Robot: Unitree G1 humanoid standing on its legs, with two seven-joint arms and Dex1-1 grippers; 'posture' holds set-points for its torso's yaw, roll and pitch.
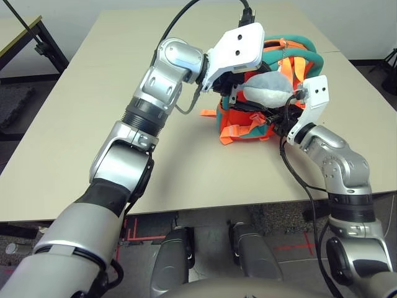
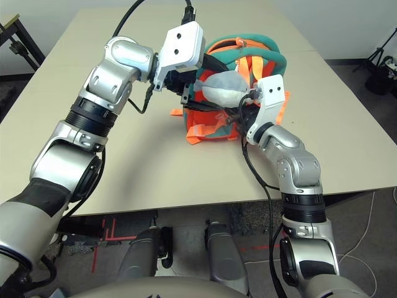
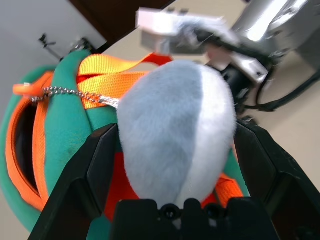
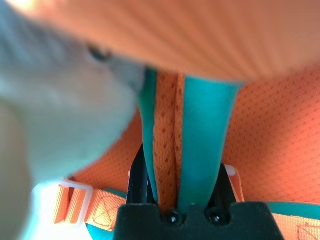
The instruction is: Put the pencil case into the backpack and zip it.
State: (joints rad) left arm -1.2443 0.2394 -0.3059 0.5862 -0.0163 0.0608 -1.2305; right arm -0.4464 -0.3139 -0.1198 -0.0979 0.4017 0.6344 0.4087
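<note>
Left eye view: the backpack (image 1: 242, 121) rests toward the table's far right part, short of its right edge, bare tabletop (image 1: 74, 143) reaching widely to its left. The left gripper (image 3: 175, 150) stands wide open around the grey-white plush toy (image 3: 175, 130); whether it touches is unclear. The right gripper (image 4: 177, 180) is closed on a teal-edged orange strap (image 4: 170, 140), close under the plush.

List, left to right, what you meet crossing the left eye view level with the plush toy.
Left arm, plush toy, right arm's white bracket, dark object at the picture's right edge.
</note>
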